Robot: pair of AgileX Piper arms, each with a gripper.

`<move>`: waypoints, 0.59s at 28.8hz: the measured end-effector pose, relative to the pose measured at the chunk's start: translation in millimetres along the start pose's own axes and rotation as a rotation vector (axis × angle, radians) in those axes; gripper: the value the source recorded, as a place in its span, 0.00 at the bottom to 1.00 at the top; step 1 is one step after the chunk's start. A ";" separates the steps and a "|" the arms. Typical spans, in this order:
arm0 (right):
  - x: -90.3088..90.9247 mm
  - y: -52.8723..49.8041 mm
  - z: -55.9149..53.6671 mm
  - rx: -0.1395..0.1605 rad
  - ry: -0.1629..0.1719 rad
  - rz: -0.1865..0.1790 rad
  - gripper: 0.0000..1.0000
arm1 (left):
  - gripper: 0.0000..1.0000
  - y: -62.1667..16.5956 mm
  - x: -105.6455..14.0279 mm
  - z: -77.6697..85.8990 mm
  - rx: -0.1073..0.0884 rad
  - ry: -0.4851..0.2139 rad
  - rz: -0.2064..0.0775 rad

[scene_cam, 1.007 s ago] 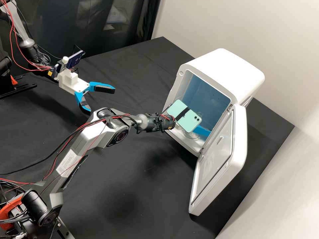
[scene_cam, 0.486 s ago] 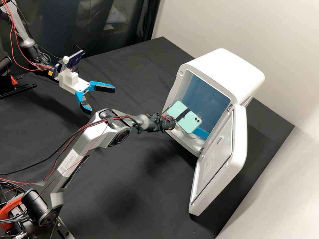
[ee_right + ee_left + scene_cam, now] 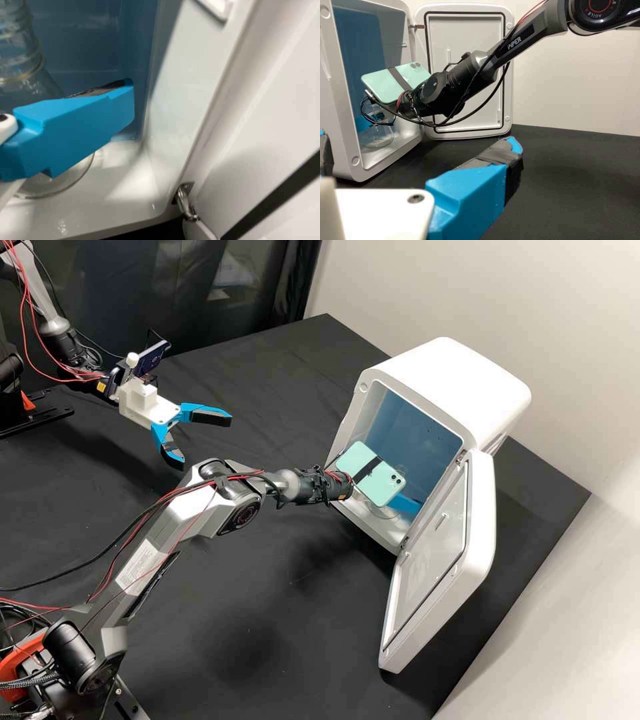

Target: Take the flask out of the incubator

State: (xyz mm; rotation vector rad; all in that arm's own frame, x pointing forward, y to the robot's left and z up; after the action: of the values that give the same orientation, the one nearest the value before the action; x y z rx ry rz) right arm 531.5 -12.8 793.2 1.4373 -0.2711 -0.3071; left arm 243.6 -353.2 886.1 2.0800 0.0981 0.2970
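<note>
The white incubator [image 3: 453,383] stands at the bench's right side with its door [image 3: 440,560] swung wide open. A clear glass flask [image 3: 22,65] stands upright on the floor of its blue chamber, also seen low in the opening [image 3: 377,135]. My right gripper [image 3: 395,507] is inside the chamber, low and right beside the flask [image 3: 380,512]; whether it touches the glass I cannot tell. A mint-green phone on that wrist hides part of the opening. My left gripper [image 3: 200,440] hangs open and empty above the bench, well left of the incubator.
The right arm [image 3: 200,507] stretches across the middle of the bench toward the incubator. The open door [image 3: 465,60] juts out toward the bench's front right edge. Black curtains and cables lie at the back left.
</note>
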 end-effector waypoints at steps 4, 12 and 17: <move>1.7 -3.0 2.1 0.004 -0.004 -0.003 0.00 | 1.00 0.0 0.0 0.0 0.000 0.000 0.000; 4.8 -1.5 -0.4 0.007 0.004 0.007 0.00 | 1.00 0.0 0.0 0.0 0.000 0.000 0.000; 5.3 0.1 -2.1 0.008 0.010 0.012 0.00 | 1.00 0.0 0.0 0.0 0.000 0.000 0.000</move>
State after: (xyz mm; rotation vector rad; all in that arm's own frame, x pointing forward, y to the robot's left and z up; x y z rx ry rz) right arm 537.2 -12.9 793.1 1.4440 -0.2733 -0.2895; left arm 243.6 -353.2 886.1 2.0800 0.0981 0.2970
